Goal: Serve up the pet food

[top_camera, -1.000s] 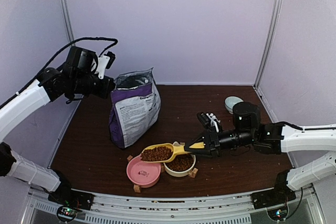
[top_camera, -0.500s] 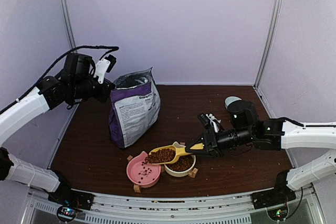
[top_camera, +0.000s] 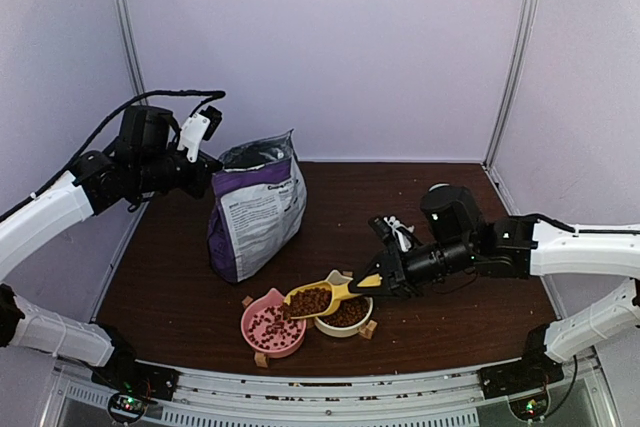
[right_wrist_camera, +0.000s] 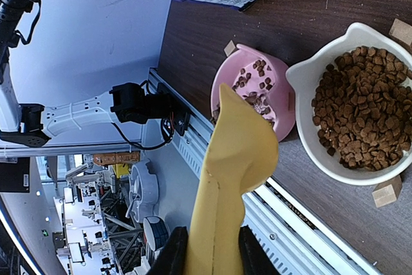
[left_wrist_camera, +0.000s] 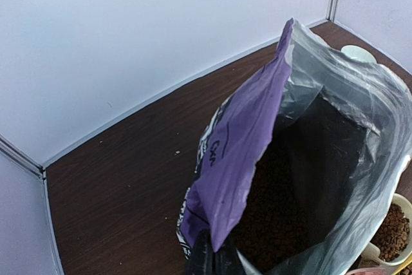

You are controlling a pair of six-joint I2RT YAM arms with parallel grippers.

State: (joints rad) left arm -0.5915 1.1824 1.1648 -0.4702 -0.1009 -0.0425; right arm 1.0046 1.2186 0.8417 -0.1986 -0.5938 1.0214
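My right gripper (top_camera: 372, 284) is shut on the handle of a yellow scoop (top_camera: 322, 296), tilted over a pink bowl (top_camera: 272, 327). Brown kibble (top_camera: 310, 300) lies in the scoop and some falls into the pink bowl (right_wrist_camera: 252, 88). The scoop's back (right_wrist_camera: 235, 165) shows in the middle of the right wrist view. A white bowl (top_camera: 345, 315) full of kibble (right_wrist_camera: 357, 117) sits right of the pink one. My left gripper (top_camera: 208, 164) is shut on the top edge of the purple food bag (top_camera: 256, 209) and holds it open; kibble (left_wrist_camera: 283, 217) shows inside the bag (left_wrist_camera: 248, 140).
A small grey-white dish (top_camera: 440, 194) stands at the back right. Small wooden blocks (top_camera: 368, 328) lie around the bowls. The table's front edge and metal rail (top_camera: 330, 392) run just below the bowls. Booth walls close the back and sides.
The right gripper has tipped the scoop down and left over the pink bowl, and kibble now lies in that bowl. The left arm holds the bag much as before.
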